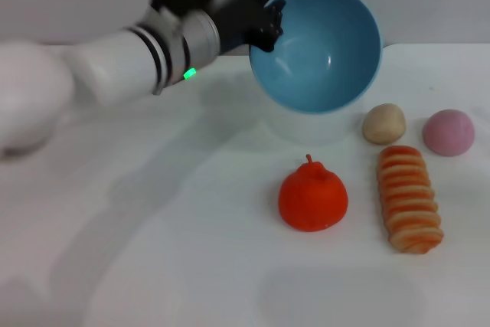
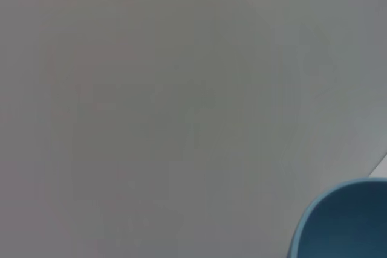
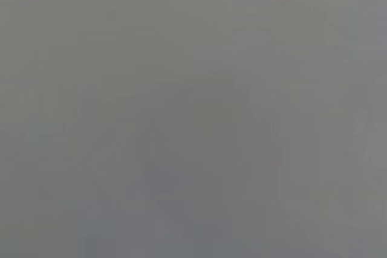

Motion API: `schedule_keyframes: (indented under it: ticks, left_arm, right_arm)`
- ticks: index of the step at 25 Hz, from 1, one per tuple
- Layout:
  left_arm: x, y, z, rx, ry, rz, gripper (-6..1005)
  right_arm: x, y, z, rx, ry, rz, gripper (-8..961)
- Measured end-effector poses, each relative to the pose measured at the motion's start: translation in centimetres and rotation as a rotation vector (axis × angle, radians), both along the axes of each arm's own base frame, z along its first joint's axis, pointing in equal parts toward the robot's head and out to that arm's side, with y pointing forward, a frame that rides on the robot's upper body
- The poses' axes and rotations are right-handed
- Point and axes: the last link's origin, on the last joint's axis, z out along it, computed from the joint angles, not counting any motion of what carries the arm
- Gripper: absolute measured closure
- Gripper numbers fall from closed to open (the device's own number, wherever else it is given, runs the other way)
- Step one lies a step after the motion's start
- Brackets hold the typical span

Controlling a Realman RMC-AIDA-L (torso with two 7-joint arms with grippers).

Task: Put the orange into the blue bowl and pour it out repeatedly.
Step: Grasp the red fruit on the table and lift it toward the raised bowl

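Observation:
The blue bowl [image 1: 321,47] is held up above the table, tipped so its empty inside faces me. My left gripper [image 1: 266,24] is shut on the bowl's left rim. A piece of the bowl [image 2: 344,222] also shows in the left wrist view. The orange [image 1: 312,198] lies on the white table [image 1: 153,250] below the bowl, stem nub up, apart from it. My right gripper is out of view; the right wrist view shows only plain grey.
A striped orange-and-cream bread roll [image 1: 409,198] lies right of the orange. A beige ball [image 1: 383,123] and a pink ball [image 1: 449,132] lie behind the roll. My left arm [image 1: 115,67] reaches in from the left.

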Motion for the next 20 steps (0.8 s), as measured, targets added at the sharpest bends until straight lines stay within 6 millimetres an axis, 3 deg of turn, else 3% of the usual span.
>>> schedule_keyframes:
  ticks: [4, 12, 20]
  left_arm:
    - [-0.7, 1.3, 0.1, -0.095, -0.057, 0.1, 1000]
    - [-1.8, 2.3, 0.0, -0.091, -0.051, 0.158, 1000]
    - [-2.0, 2.1, -0.2, -0.097, -0.055, 0.167, 999]
  right_arm:
    - [-1.5, 0.6, -1.4, -0.245, -0.071, 0.011, 401]
    - [-4.0, 1.6, -6.6, -0.67, -0.238, 0.013, 425]
    - [-5.7, 3.2, -12.0, -0.74, -0.364, 0.017, 453]
